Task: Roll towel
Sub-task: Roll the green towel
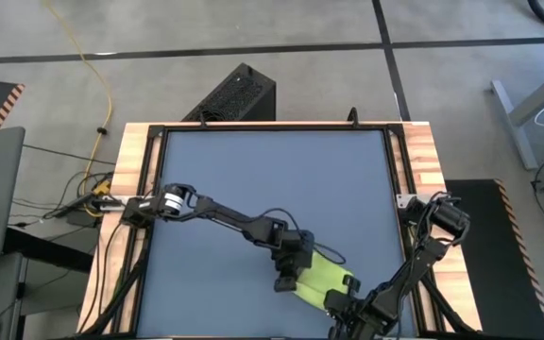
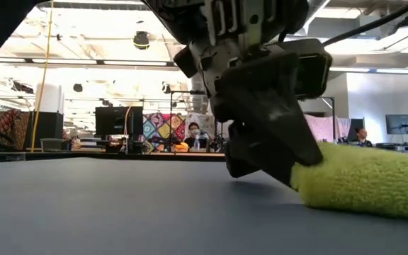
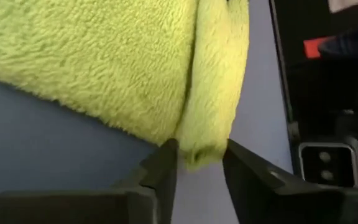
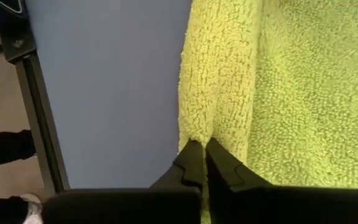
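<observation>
Lime towel [image 1: 324, 277] between two claws

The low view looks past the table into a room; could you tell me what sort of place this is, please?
Probably an open-plan lab or workshop: ceiling strip lights, desks with monitors, seated people behind, and trailing cables on the concrete floor.

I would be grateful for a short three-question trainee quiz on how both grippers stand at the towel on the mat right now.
1. True or false: the towel lies at the mat's far edge.
2. Which gripper is pinched shut on the towel's edge: A left, B right?
3. Fill in: the left gripper has a fold of towel ____ its fingers.

Key: 1 false, it lies at the near edge; 2 B, the right gripper; 3 between.
</observation>
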Robot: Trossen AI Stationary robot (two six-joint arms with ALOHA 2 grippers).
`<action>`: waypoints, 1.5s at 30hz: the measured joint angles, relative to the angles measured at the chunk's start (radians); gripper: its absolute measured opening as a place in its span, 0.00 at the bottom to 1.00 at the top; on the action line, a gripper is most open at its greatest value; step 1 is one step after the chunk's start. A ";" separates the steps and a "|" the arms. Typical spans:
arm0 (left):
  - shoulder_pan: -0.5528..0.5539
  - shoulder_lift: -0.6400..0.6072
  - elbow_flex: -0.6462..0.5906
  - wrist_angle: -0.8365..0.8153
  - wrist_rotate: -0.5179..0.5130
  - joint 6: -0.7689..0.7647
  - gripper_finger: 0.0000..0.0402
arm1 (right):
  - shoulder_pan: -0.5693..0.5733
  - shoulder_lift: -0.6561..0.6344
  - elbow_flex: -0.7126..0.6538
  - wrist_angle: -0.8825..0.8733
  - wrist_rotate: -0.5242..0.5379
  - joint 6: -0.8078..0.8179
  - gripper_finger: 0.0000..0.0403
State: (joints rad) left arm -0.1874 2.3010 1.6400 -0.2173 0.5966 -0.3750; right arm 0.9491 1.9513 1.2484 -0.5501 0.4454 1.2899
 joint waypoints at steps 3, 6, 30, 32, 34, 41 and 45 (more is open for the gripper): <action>0.019 -0.013 -0.002 -0.006 0.072 0.043 0.33 | 0.003 0.000 0.000 0.029 -0.002 0.030 0.04; 0.030 -0.042 -0.002 -0.015 0.127 0.100 0.36 | 0.015 0.000 0.000 0.033 0.004 0.095 0.05; -0.280 -0.123 0.000 -0.014 -0.786 0.837 0.34 | 0.069 -0.002 -0.060 0.147 0.104 0.363 0.05; -0.288 -0.111 0.001 0.004 -0.801 0.818 0.34 | 0.064 -0.002 -0.060 0.147 0.103 0.363 0.05; -0.296 -0.090 0.012 0.013 -0.830 0.812 0.34 | 0.063 -0.002 -0.060 0.149 0.101 0.363 0.05; -0.305 0.035 0.190 -0.147 -0.887 0.798 0.34 | 0.054 -0.002 -0.060 0.154 0.090 0.362 0.05; -0.304 0.063 0.228 -0.180 -0.921 0.792 0.34 | 0.051 -0.002 -0.060 0.167 0.080 0.366 0.05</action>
State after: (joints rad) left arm -0.4919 2.3642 1.8683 -0.3970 -0.3245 0.4171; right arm 0.9997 1.9491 1.1881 -0.3833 0.5249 1.6562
